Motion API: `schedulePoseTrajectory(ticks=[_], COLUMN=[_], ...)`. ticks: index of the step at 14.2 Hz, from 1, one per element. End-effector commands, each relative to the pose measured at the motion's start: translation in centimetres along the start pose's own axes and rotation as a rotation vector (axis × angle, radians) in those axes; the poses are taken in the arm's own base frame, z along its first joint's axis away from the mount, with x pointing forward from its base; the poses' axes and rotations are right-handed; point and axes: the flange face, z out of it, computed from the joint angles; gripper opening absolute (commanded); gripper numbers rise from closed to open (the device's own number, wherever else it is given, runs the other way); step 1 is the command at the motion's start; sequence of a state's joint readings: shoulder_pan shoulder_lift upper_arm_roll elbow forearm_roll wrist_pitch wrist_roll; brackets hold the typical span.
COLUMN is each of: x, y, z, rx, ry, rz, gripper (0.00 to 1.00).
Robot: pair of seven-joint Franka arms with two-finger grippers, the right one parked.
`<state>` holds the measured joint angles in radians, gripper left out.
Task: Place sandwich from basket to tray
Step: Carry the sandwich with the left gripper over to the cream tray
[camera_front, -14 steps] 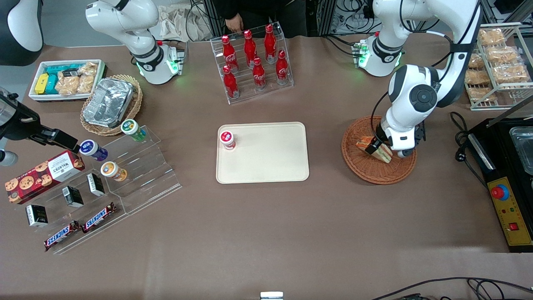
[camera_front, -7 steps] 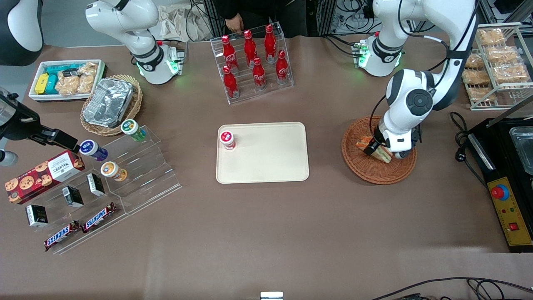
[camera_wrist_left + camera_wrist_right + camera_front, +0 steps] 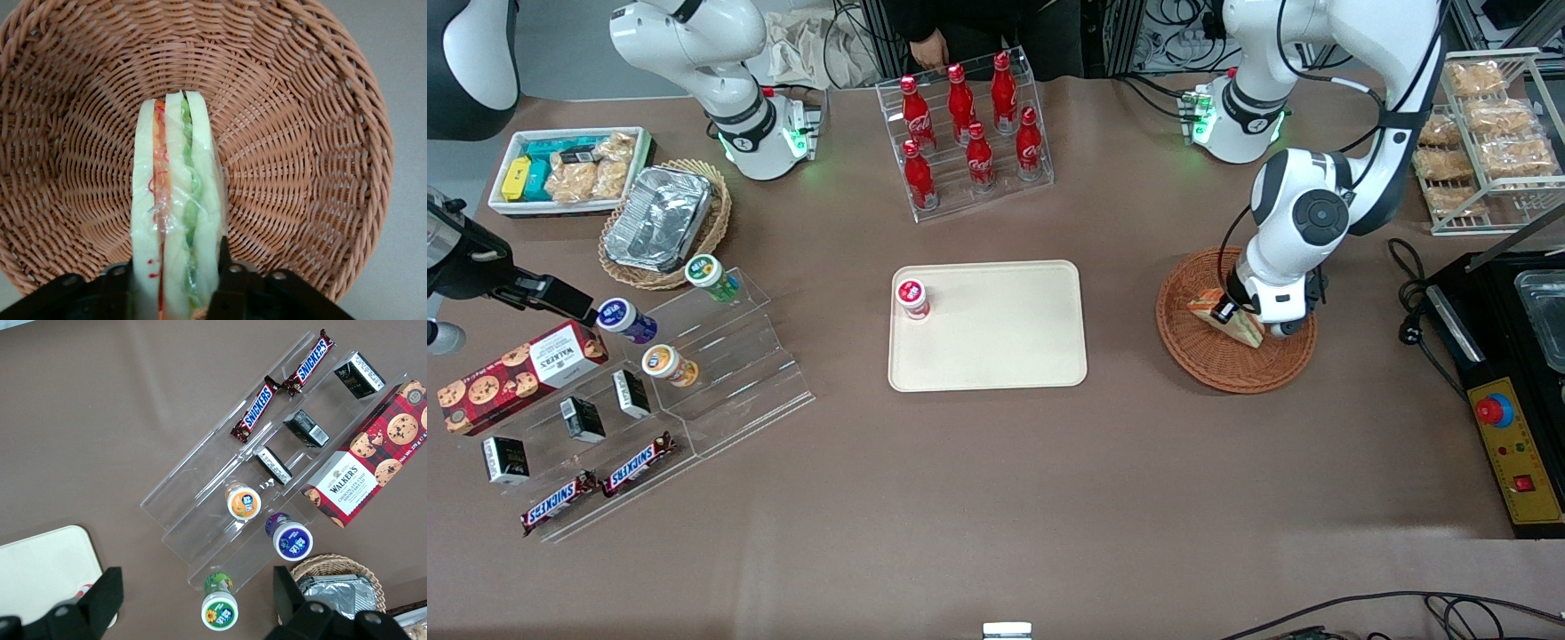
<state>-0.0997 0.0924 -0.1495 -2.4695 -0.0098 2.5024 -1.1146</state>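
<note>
Gripper (image 3: 175, 277) is down in the wicker basket (image 3: 1232, 360), fingers pinching the wedge sandwich (image 3: 175, 220) from both sides. Cream tray (image 3: 996, 342) lies well apart.

The working arm (image 3: 1316, 169) was made of glossy white rounded shells with black bands at the joints and a round dark grey cap on the elbow housing, and thin black cables looped along its links. Its base had a black ring and a green light, with a small grey connector box beside it. The gripper (image 3: 1230, 313), down in the basket over the sandwich, was a white block with black trim, and its black jaws showed round screw heads in the left wrist view.
</note>
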Motion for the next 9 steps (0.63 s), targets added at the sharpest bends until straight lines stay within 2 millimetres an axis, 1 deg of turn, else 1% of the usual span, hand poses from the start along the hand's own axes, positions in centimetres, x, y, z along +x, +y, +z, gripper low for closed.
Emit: schedulePoseTrajectory(ticks=[1,2,4,5,8,9], x=[0.3,0.2,0.3,0.3,0.3,0.1], y=[0.0,0.1,0.6,1.1,2.9,3.3], z=[-2.4,-4.2,-8.5,-10.3,-17.3,-19.1], rx=[-0.038,-0.056,-0.051,-0.028,0.022,0.035], ry=[0.045,0.062,0.073,0.065,0.036,0.015], rz=[0.020,0.051,0.103,0.129,0.236,0.281], gripper=[0.00,0.00,0.00,0.00,0.00,0.00])
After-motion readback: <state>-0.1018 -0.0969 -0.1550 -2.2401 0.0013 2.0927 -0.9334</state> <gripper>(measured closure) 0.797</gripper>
